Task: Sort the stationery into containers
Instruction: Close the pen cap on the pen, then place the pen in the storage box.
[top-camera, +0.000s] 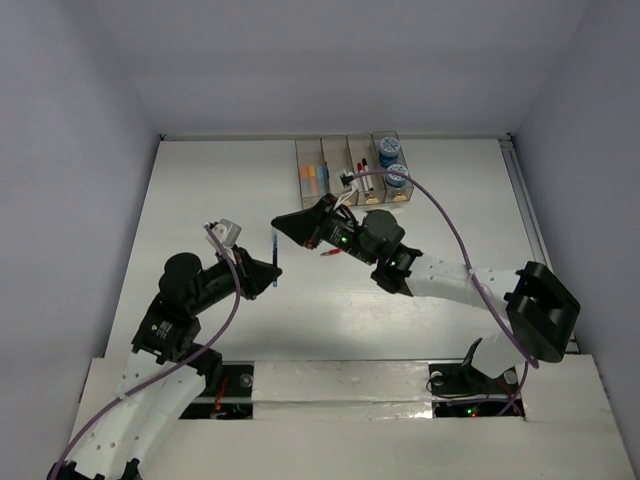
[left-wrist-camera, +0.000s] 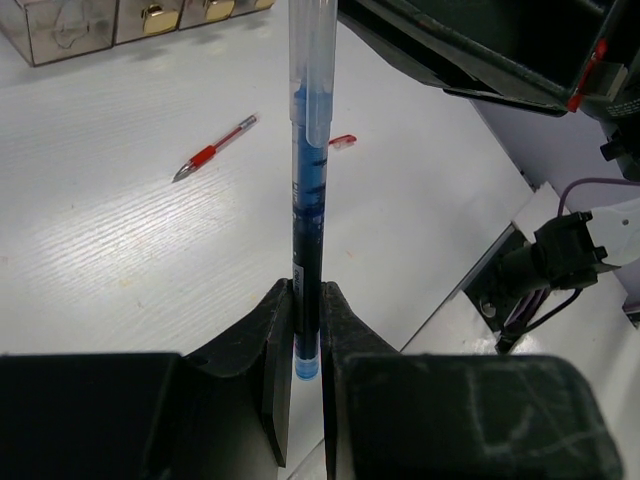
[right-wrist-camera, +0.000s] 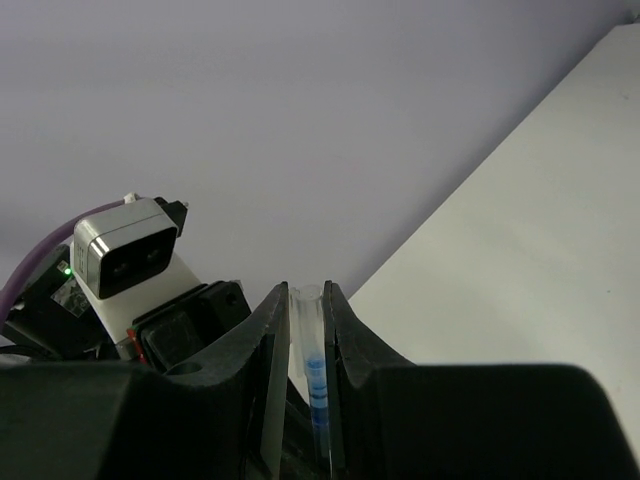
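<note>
Blue ink makes the thin blue pen (top-camera: 275, 258) easy to find in the top view. It is over the white table (top-camera: 200, 190), on the near-left side of the containers (top-camera: 350, 165) and well apart from them. The left gripper (top-camera: 272, 275) has the end of the pen that is farther from the containers. The right gripper (top-camera: 284, 225) reaches the end that is closer to them. The containers are four bins joined in a row; coloured sticks (top-camera: 312, 178) lie in the leftmost bin and round rolls (top-camera: 390, 152) in the rightmost one. A red pen (top-camera: 328, 253) lies flat on the table, on the near side of the containers.

In the left wrist view the left gripper (left-wrist-camera: 307, 300) is clenched on the blue pen (left-wrist-camera: 308, 200). Both fingers (left-wrist-camera: 275, 340) press on the dark lower part of its barrel, and the pen is lifted off the table. The red pen (left-wrist-camera: 215, 148) lies on the table near the containers (left-wrist-camera: 60, 30) but not touching them, and a small red cap (left-wrist-camera: 342, 141) lies apart from it.

In the right wrist view the clear end of the blue pen (right-wrist-camera: 308, 310) sits between the fingers (right-wrist-camera: 270, 330) of the right gripper (right-wrist-camera: 307, 292). The jaws stand very close on both sides of the pen, but I cannot tell if they squeeze it or only surround it. The white camera (right-wrist-camera: 125, 255) of the left arm is just beside them.
</note>
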